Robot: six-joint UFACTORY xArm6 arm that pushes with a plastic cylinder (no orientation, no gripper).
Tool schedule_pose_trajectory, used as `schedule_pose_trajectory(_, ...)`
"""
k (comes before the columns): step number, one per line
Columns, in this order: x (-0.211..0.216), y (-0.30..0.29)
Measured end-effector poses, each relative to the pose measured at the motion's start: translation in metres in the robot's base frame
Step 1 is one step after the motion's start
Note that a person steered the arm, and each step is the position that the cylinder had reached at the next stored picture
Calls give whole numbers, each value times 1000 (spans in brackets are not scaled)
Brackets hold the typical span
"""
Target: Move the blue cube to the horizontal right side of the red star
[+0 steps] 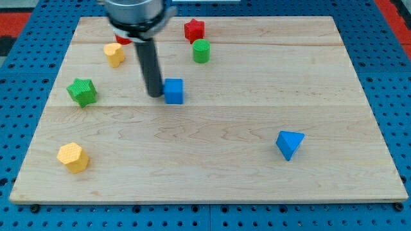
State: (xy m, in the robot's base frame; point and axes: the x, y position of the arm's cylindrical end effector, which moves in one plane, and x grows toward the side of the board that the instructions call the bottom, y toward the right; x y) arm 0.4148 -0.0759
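The blue cube point(173, 90) sits on the wooden board point(212, 160), left of centre in the upper half. The red star point(194, 29) lies near the view's top, above and slightly right of the cube. My tip point(155, 95) is at the cube's left side, touching or nearly touching it. The dark rod rises from there to the arm at the view's top.
A green cylinder point(201, 51) stands just below the red star. A yellow block point(114, 54) and a partly hidden red block point(122, 40) are upper left. A green star point(82, 92) is at left, a yellow hexagonal block point(72, 157) lower left, a blue triangular block point(289, 144) lower right.
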Motion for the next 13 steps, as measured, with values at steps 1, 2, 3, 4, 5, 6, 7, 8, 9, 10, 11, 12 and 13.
schedule_pose_trajectory(1,-2,31)
schedule_pose_trajectory(2,-2,91)
schedule_pose_trajectory(3,5,128)
schedule_pose_trajectory(4,13,170)
schedule_pose_trajectory(5,19,222)
schedule_pose_trajectory(6,17,244)
schedule_pose_trajectory(7,-7,244)
schedule_pose_trajectory(8,-37,244)
schedule_pose_trajectory(9,-76,244)
schedule_pose_trajectory(10,-113,245)
schedule_pose_trajectory(11,-147,247)
schedule_pose_trajectory(12,-152,246)
schedule_pose_trajectory(13,-152,172)
